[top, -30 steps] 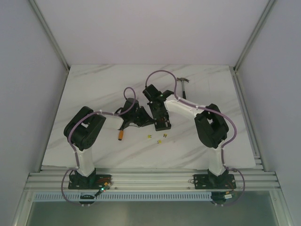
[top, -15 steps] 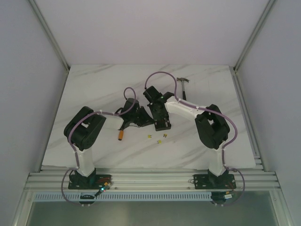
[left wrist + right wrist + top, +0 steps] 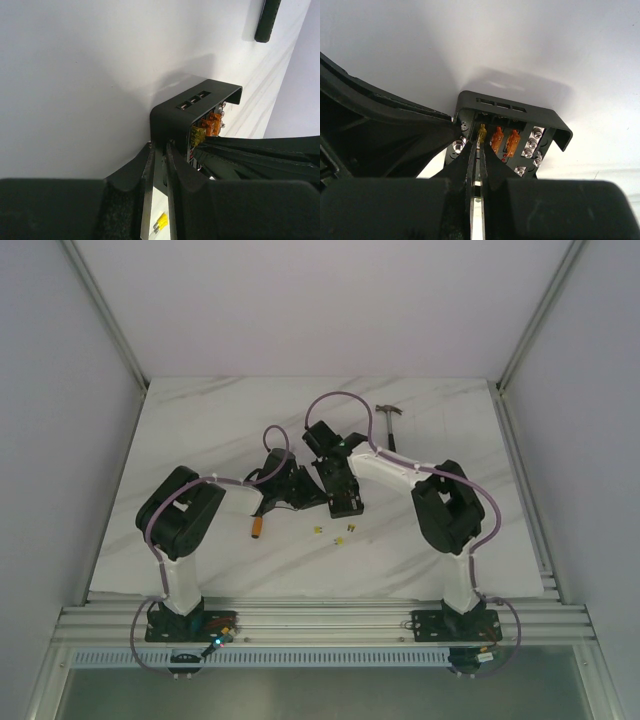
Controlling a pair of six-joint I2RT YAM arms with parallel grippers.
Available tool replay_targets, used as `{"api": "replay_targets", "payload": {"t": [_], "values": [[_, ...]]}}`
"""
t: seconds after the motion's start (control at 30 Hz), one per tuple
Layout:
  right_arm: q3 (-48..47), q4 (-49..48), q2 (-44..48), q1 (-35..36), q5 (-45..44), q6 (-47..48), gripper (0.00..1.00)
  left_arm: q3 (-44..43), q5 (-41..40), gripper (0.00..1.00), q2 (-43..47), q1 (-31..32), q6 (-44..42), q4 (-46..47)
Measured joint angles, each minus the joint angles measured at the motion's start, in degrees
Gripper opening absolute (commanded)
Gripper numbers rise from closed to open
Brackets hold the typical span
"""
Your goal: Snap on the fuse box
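The fuse box (image 3: 349, 506) is a small black open box at the table's middle, with no clear lid in view. In the left wrist view its black wall (image 3: 192, 107) shows orange fuses (image 3: 212, 122) inside. My left gripper (image 3: 160, 147) is shut on the box's near edge and also shows in the top view (image 3: 305, 495). In the right wrist view the box (image 3: 520, 112) holds two orange fuses (image 3: 504, 141). My right gripper (image 3: 480, 145) is shut on a yellow fuse (image 3: 481, 132) standing in a slot at the box's left.
A hammer (image 3: 390, 420) lies at the back right; its handle (image 3: 267, 20) shows in the left wrist view. A small orange screwdriver handle lies left of the box. Loose yellow fuses (image 3: 340, 533) lie in front of it.
My right wrist has shifted slightly toward the left and back over the box. The left arm and the box have stayed put.
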State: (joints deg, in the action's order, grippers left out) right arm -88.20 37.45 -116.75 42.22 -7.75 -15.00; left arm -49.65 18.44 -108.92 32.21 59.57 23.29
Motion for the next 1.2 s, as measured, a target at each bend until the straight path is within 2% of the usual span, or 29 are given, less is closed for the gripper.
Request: {"api": "replay_targets", "payload": {"t": [0.07, 0.2, 0.27, 0.37, 0.87, 1.1, 1.2], "values": [[0.1, -0.1, 0.6, 0.0, 0.1, 0.2, 0.04, 0.0, 0.0, 0.23, 0.0, 0.0, 0.0, 0.0], [1.7, -1.7, 2.5, -0.2, 0.6, -0.1, 0.21, 0.0, 0.0, 0.23, 0.0, 0.0, 0.0, 0.0], [2.4, -2.4, 3.1, -0.4, 0.9, -0.4, 0.25, 0.0, 0.0, 0.23, 0.0, 0.0, 0.1, 0.0], [2.7, -2.4, 4.1, -0.4, 1.3, -0.9, 0.26, 0.0, 0.0, 0.23, 0.0, 0.0, 0.1, 0.0], [1.8, -3.1, 3.1, -0.7, -0.4, -1.9, 0.14, 0.0, 0.0, 0.23, 0.0, 0.0, 0.2, 0.1], [1.3, -3.1, 2.7, -0.7, -0.2, -2.2, 0.00, 0.0, -0.1, 0.23, 0.0, 0.0, 0.2, 0.1], [0.1, -2.2, 1.8, -1.0, 0.0, -2.5, 0.00, 0.0, -0.1, 0.23, 0.0, 0.0, 0.2, 0.1]]}}
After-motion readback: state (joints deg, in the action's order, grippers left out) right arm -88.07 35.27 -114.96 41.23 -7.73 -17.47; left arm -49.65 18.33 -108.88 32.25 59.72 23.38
